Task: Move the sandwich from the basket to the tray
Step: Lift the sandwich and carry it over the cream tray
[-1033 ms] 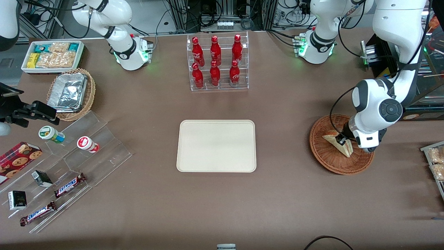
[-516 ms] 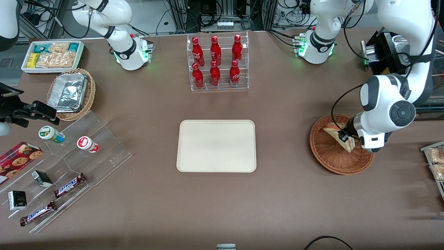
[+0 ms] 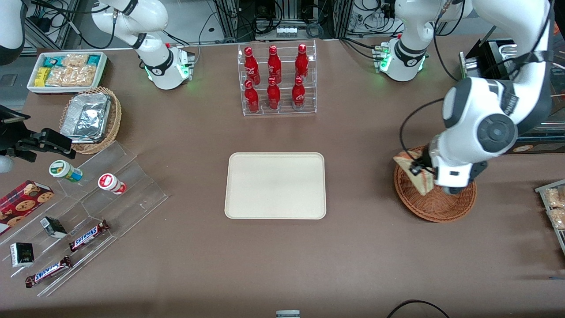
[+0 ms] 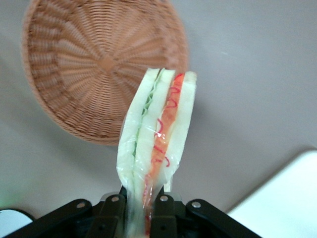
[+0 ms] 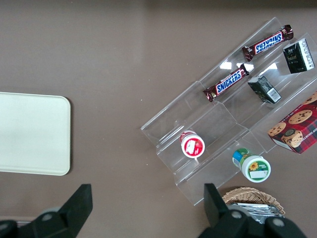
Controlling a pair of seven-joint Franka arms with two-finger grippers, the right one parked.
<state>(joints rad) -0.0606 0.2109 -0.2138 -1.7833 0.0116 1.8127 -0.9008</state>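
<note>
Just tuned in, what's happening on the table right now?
The gripper is shut on the sandwich, holding it in the air above the basket's edge nearest the tray. The basket holds nothing else and nothing lies on the tray yet, so the carry across to it is next.

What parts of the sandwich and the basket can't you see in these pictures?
- Sandwich: in the left wrist view its gripped end is hidden between the end effector's fingers, shut on it.
- Sandwich, front view: the arm's white wrist covers part of it; filling too small to read.
- Basket: front view, the arm hides part of it.
- Tray: wrist view, cut off by the edge.
</note>
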